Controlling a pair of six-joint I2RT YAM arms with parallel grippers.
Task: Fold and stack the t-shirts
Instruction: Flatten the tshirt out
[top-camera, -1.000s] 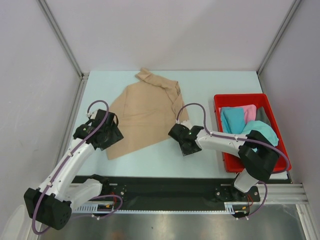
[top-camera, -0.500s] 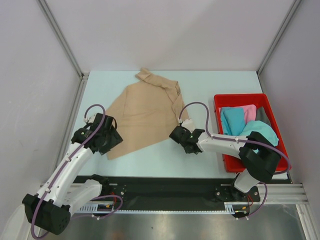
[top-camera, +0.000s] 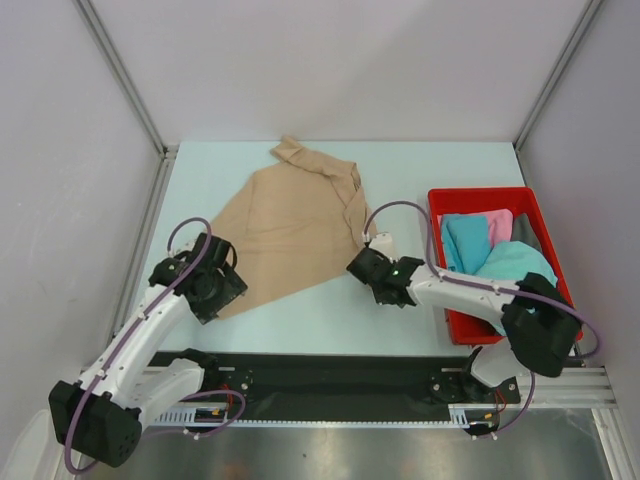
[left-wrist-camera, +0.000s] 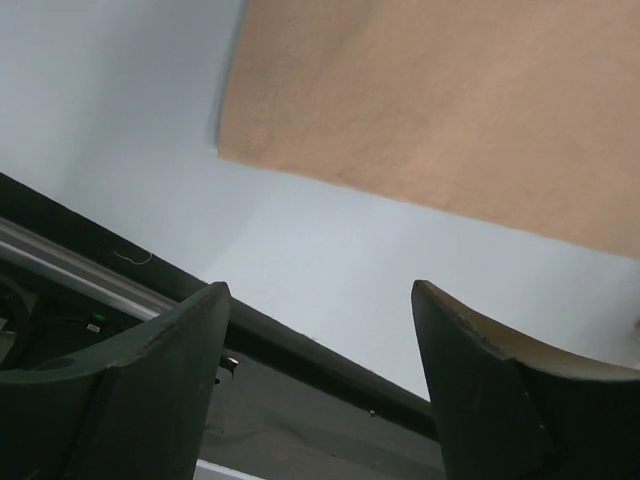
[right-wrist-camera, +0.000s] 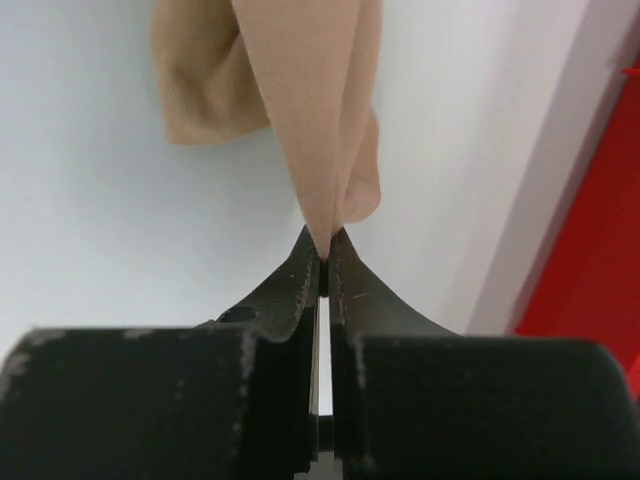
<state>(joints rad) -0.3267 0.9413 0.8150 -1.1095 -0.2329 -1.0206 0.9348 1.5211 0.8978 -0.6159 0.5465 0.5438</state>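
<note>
Right end effector (right-wrist-camera: 325, 252) now clamped on rumpled tan t-shirt (top-camera: 290, 228) edge; left end effector (left-wrist-camera: 318, 292) open.

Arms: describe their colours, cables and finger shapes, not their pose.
The left arm and right arm have white links, black joint housings and black grippers. A purple cable loops along each. The left gripper has dark, broad, tapering fingers; the right gripper has matching ones, scuffed pale at the edges.
</note>
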